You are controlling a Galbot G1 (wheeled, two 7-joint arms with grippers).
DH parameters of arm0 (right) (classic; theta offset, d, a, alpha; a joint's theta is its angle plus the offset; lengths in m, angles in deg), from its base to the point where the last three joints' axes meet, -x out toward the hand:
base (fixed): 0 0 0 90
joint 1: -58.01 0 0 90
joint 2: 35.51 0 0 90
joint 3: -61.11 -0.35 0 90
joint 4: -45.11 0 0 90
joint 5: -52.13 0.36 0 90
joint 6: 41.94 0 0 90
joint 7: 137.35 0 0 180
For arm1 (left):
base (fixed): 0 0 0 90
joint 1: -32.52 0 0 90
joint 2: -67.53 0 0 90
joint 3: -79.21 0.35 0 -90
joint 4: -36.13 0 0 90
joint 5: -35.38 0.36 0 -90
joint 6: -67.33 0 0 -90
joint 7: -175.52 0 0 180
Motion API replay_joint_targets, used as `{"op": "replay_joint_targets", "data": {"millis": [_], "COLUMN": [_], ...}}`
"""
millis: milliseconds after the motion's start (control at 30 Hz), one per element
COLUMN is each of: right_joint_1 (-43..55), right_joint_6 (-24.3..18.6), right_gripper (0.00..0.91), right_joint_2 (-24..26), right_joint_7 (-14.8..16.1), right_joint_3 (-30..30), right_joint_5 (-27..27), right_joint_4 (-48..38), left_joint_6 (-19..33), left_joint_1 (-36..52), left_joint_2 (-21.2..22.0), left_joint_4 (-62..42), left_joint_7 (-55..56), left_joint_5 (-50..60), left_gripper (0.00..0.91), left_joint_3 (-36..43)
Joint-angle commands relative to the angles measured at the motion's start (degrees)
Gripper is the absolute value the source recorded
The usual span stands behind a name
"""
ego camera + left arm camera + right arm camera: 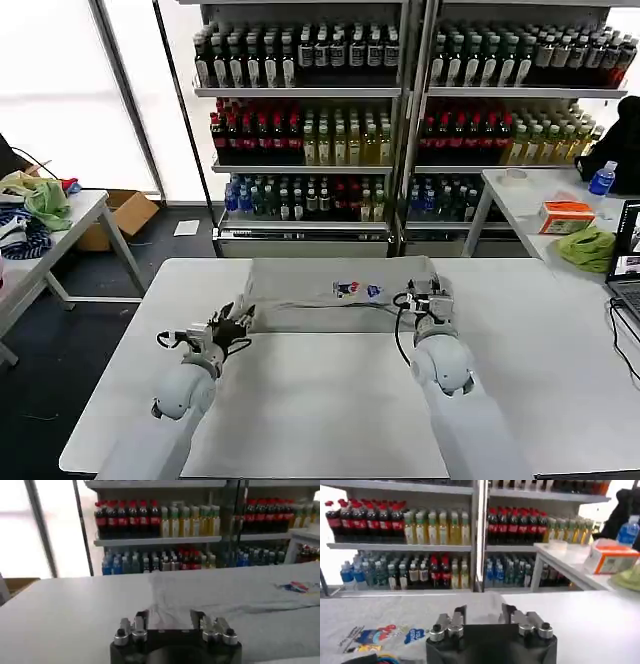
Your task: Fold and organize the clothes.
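Beyond my fingers stands a wall of drink shelves (400,110), rows of red, yellow and dark bottles. A side table (60,235) off past my left arm carries a bright green cloth (45,200) and a striped one (22,235); another table (540,205) past my right arm holds an orange box (566,216), a green cloth (588,247) and a blue bottle (602,178). A laptop (628,262) is cut off at the edge there. Nothing lies on the white table (320,400) between my two grippers except the T-shirt and cable loops at the wrists.

The near edge of the T-shirt (340,295) runs straight across the table between both grippers. In the right wrist view the lower part of the print is cut off by a cable loop at the bottom edge of the picture.

The T-shirt is light grey, lying as a flat band across the far half of the table, its small blue-red-green print (358,290) just inboard of my right fingers.

My left gripper (170,622) sits at the shirt's left near corner — fingers (141,620) spread apart, grey cloth showing in the gap but not pinched. My right gripper (483,615) is at the right end, fingers (456,616) likewise parted, the shirt's edge lying just beyond them.
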Motion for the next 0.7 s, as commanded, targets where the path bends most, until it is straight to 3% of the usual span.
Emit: {"op": "replay_joint_targets", "data": {"millis": [33, 267, 700], "right_joint_1": [-3.52, -10.05, -13.89], "right_joint_6": [0.77, 0.81, 0.79], "right_gripper": [0.907, 0.907, 0.907], "right_joint_2": [0.90, 2.97, 4.63], "right_joint_7": [-4.54, -2.54, -0.99], "right_joint_3": [-0.75, -2.84, -4.69], "right_joint_5": [4.58, 2.78, 1.83], "right_joint_4": [4.66, 9.27, 8.47], "left_joint_6": [-2.15, -2.25, -3.71], "left_joint_1": [-4.64, -7.44, -8.80], "left_joint_2": [-0.74, -1.30, -1.53], "left_joint_4": [6.65, 10.36, 10.41], "left_joint_7": [0.68, 0.68, 0.43], "left_joint_5": [0.39, 0.59, 2.20], "left_gripper": [0.907, 0.907, 0.907], "left_joint_3": [-1.46, -2.50, -0.64]}}
